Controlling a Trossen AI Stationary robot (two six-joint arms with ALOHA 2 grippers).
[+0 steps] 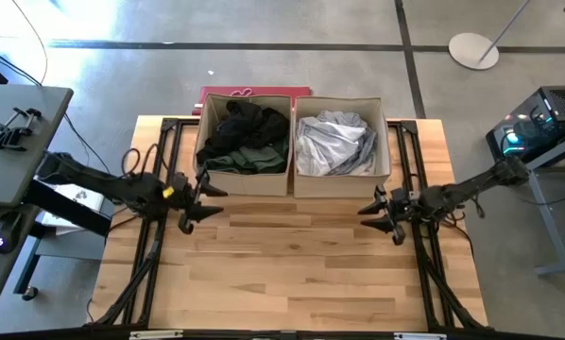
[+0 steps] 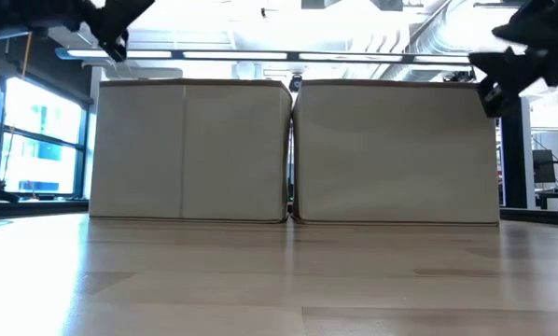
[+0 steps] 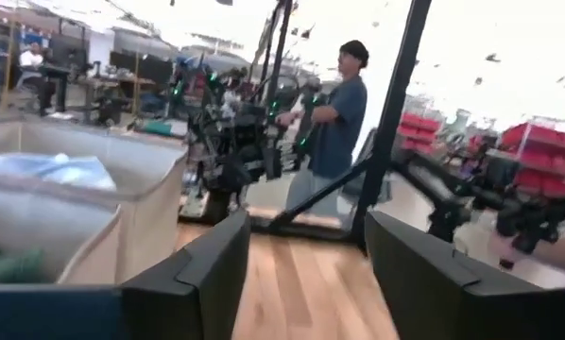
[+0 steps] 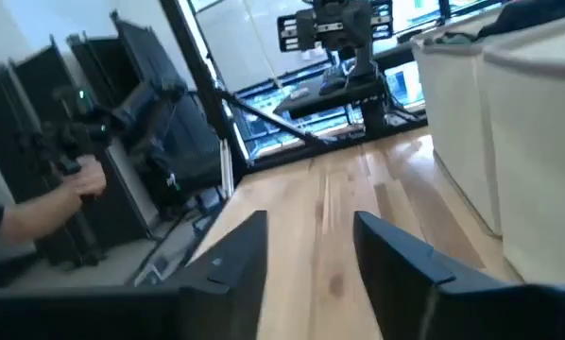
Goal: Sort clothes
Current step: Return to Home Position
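A pale wooden desk (image 1: 292, 274) seen from above, with two beige fabric boxes standing side by side along its far edge. The row runs left to right, and from desk height only a thin seam shows between the two.

The left box (image 1: 245, 185) holds the dark clothes (image 1: 249, 127). These form a crumpled heap, black towards the far side, with a dark green garment (image 1: 237, 162) bunched against the near wall. The heap runs roughly from far to near.

The right box (image 1: 344, 187) holds the pale clothes (image 1: 334, 142), white and light grey, rumpled across the whole box. This heap has no clear long axis and points no particular way. No garment lies on the desk itself.

The left arm (image 1: 103, 181) reaches in from the left. The left jaws hang above the desk just in front of the left box's near left corner, spread apart and holding nothing. The right arm (image 1: 481, 181) reaches in from the right. The right jaws hang just in front of the right box's near right corner, also spread and empty.

In the room beyond the desk, a person in a blue shirt (image 3: 339, 123) stands among equipment.
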